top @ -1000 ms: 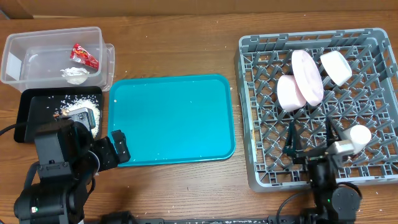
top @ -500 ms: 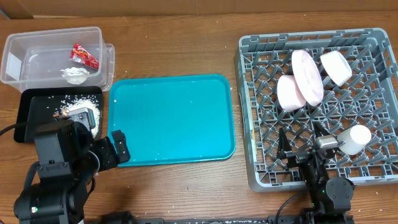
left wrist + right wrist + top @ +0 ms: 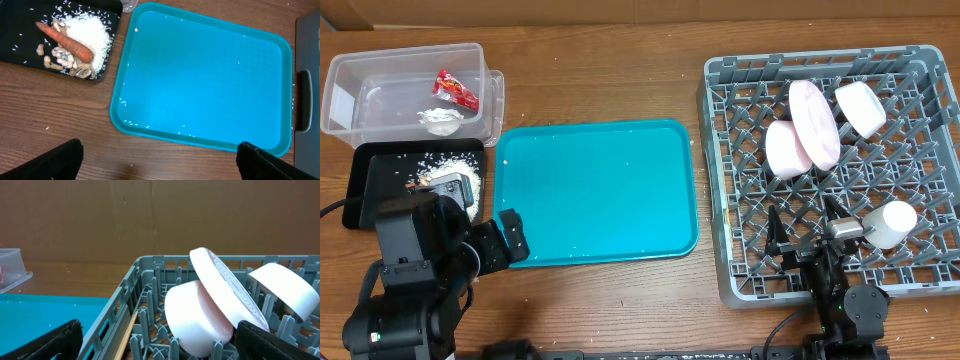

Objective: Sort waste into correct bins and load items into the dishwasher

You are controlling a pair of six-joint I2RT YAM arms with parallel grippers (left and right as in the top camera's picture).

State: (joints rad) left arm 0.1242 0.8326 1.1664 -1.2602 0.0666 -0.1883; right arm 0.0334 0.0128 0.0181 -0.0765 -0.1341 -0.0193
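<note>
The right end effector (image 3: 804,238) is staying still, open and empty, leaving the cup (image 3: 888,222) lying in the dish rack (image 3: 712,160); the left end effector (image 3: 159,161) is idling open; loading is seemingly finishing.

1. No text, label, brand, number or sign can be read in any of the three views.
2. The red wrapper (image 3: 455,89) in the clear tub (image 3: 380,105) shows a few light patches. They are too small to tell whether they are print.
</note>
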